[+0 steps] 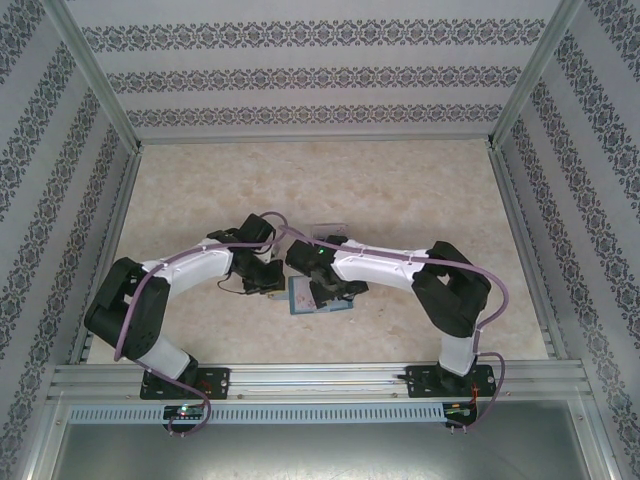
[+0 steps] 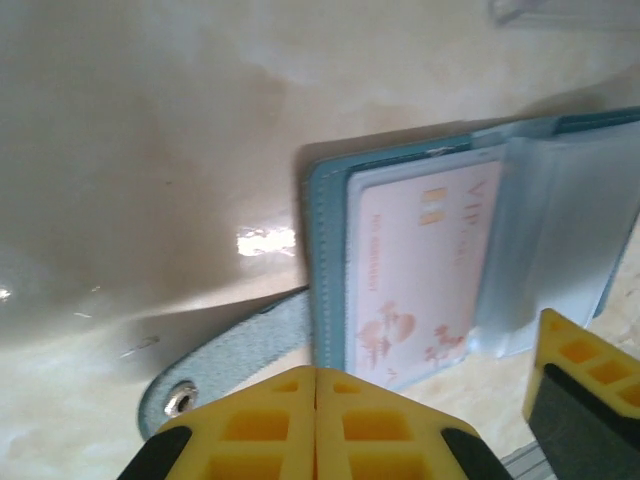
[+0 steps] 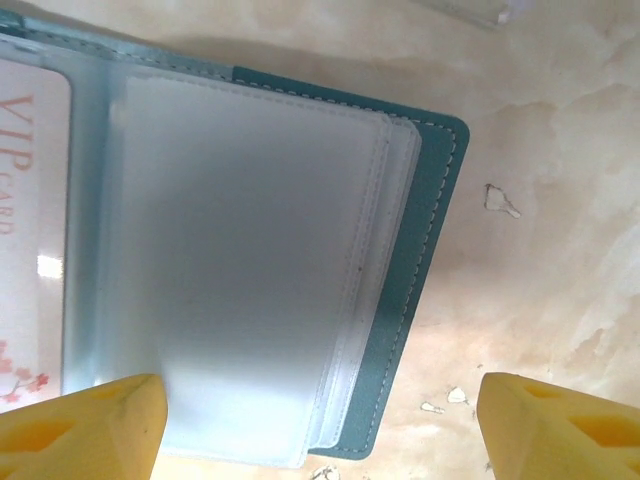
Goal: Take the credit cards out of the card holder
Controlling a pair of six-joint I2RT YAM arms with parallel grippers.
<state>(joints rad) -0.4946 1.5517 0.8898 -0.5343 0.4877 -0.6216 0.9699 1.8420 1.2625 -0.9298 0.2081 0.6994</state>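
Note:
The teal card holder [image 1: 300, 300] lies open on the table between the two arms. In its left panel a pale card [image 2: 420, 270] printed "VIP CARD" sits inside a clear sleeve; the same card [image 3: 28, 250] shows at the left edge of the right wrist view. My left gripper [image 2: 318, 385] is shut, its tips at the near left edge of the holder [image 2: 325, 260], by the strap with a snap [image 2: 180, 400]. My right gripper [image 3: 320, 440] is open and straddles the stack of clear sleeves [image 3: 240, 260] on the right panel, touching nothing.
A clear flat piece [image 1: 330, 232] lies on the marble-patterned table just behind the holder. Metal rails and patterned walls [image 1: 60, 150] enclose the table on three sides. One yellow finger of the right gripper [image 2: 585, 385] shows in the left wrist view.

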